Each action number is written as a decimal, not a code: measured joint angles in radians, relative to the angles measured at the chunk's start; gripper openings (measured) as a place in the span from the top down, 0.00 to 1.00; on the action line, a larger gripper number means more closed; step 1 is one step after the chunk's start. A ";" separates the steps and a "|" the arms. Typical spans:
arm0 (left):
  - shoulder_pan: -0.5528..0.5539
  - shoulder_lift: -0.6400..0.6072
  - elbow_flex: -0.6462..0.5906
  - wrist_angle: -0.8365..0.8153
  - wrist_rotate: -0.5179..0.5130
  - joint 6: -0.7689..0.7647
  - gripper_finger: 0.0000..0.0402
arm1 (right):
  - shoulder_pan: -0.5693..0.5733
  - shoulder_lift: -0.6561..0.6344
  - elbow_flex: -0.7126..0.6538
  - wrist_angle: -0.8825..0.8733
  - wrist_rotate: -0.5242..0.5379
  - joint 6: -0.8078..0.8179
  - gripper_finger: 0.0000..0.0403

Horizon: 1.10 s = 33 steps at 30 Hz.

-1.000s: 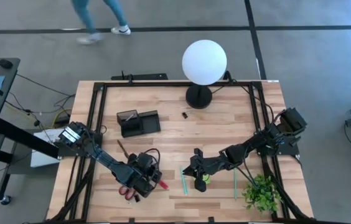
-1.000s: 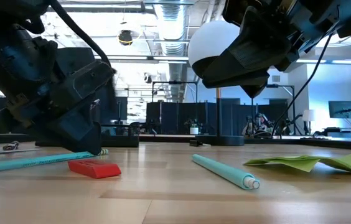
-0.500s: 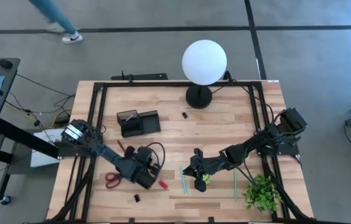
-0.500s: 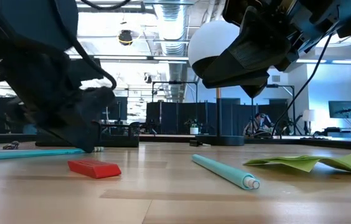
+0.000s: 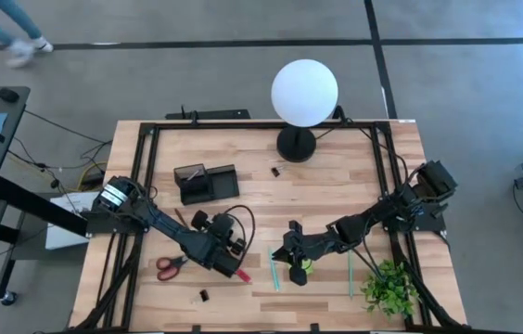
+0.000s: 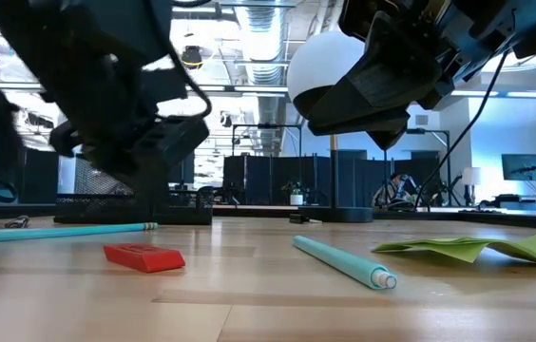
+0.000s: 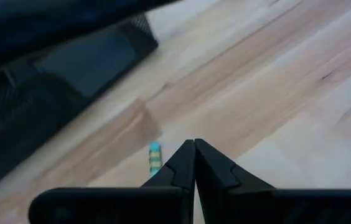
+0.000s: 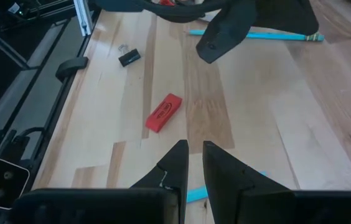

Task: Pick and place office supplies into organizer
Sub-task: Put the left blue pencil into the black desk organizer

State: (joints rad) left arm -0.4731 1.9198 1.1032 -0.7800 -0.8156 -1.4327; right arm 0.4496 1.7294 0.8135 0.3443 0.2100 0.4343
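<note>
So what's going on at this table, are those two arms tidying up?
Two robot arms are over the office supplies, but neither is putting any into the black organizer. The left gripper is shut and empty, raised near the red piece. The right gripper hangs over the teal pen, fingers slightly apart, holding nothing. The red-handled scissors, a black clip and other pens lie loose on the table.

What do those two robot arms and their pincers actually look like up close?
Both arms are dark, almost black, built from jointed segments. The left arm has a white-labelled block near its base and a thin black cable looping beside its end effector. The right end effector ends in two flat, pointed black fingers; the left one's fingers look alike.
</note>
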 joint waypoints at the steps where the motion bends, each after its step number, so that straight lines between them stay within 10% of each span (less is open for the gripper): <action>1: 0.003 0.000 0.007 -0.001 -0.004 0.012 1.00 | 0.000 0.000 0.000 0.000 0.000 0.000 0.89; 18: 0.069 -0.002 0.020 0.012 0.306 0.234 1.00 | 0.000 0.000 0.000 0.000 0.000 0.002 0.89; 33: -0.260 -0.005 0.186 -0.309 0.004 -0.333 1.00 | 0.002 0.000 0.000 -0.022 0.000 0.002 0.89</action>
State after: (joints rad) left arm -0.7333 1.9148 1.2889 -1.0893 -0.8113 -1.7660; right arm 0.4511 1.7294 0.8131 0.3219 0.2096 0.4362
